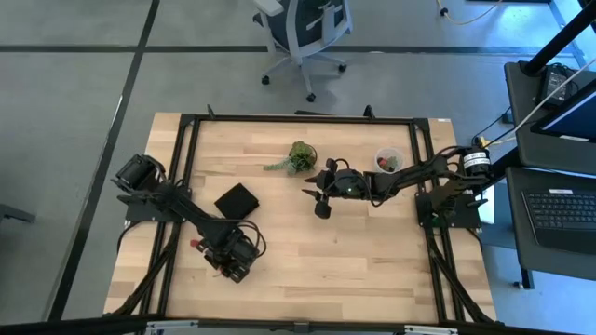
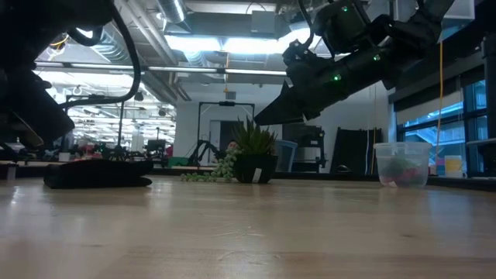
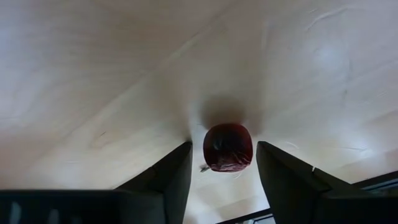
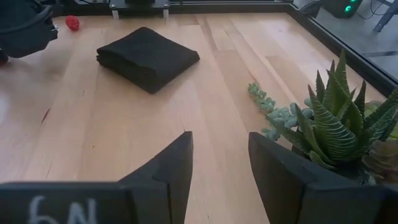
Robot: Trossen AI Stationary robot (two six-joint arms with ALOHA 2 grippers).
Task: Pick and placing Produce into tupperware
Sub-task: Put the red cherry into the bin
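Left fingers (image 3: 224,177): apart, straddling a dark red berry (image 3: 227,147) on the counter (image 3: 93,74), not clamped.
Right fingers (image 4: 219,163): apart, empty, above mid-counter.
Tupperware (image 1: 387,160): near the far right edge, red pieces inside.
Succulent (image 1: 300,156): beside the right arm.

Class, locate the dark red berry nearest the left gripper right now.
In the left wrist view, the dark red berry lies on the wooden table between the open fingers of the left gripper, at the table's front left, near the black square.

Robotics lab, office chair (image 1: 303,33), laptop (image 1: 566,209)
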